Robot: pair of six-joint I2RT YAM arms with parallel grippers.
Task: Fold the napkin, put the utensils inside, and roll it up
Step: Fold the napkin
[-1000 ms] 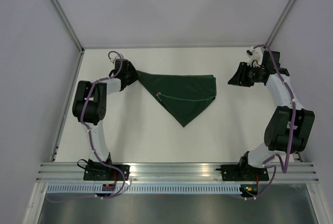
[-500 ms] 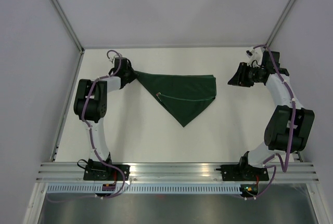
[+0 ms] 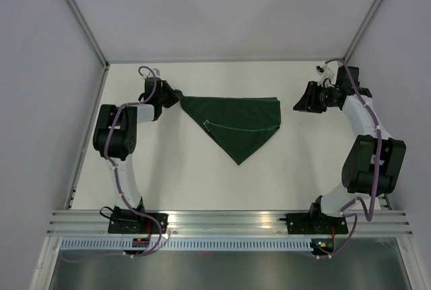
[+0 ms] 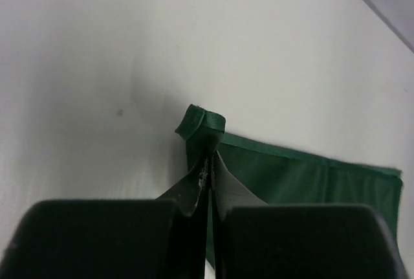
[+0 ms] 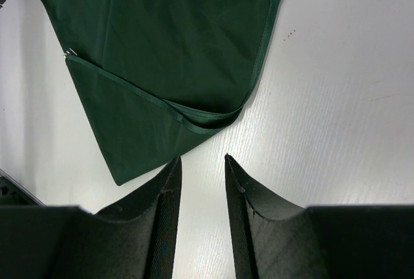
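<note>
Your top cam sits high up behind the arm bases (image 3: 138, 224), looking down on the whole table (image 3: 182, 182). Left wrist cam's jammed right up against one napkin (image 4: 297, 175) corner; right wrist cam looks down on its other end from further back.

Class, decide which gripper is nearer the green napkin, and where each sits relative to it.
Left. The left gripper is shut on the napkin's left corner; the right gripper stands open beside its right edge, not touching.
</note>
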